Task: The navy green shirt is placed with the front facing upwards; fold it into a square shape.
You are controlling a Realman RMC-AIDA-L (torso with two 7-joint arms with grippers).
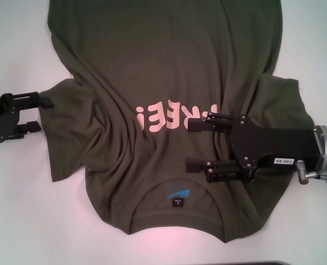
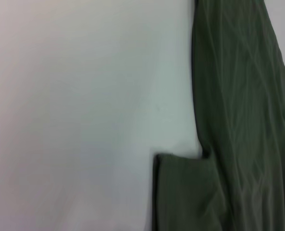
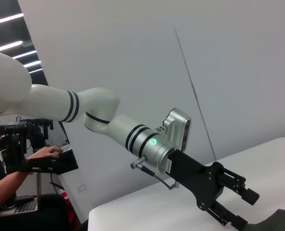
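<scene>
From the head, you see the olive green shirt point(image 1: 169, 110) spread face-up but rumpled on the white table point(image 1: 20, 210), unfolded; your right gripper point(image 1: 195, 144), fingers apart, hovers over its chest lettering, and the left gripper point(image 1: 39, 113), fingers apart, sits by the left sleeve. Your left wrist shows the sleeve and the shirt's side; your right wrist shows the left gripper open near the cloth, so all folding seems left.

Head camera looks straight down on the table point(image 1: 20, 210) from above, left wrist camera hovers close over the shirt point(image 2: 243, 120) edge, while right wrist camera faces sideways, catching the left gripper point(image 3: 243, 207).
</scene>
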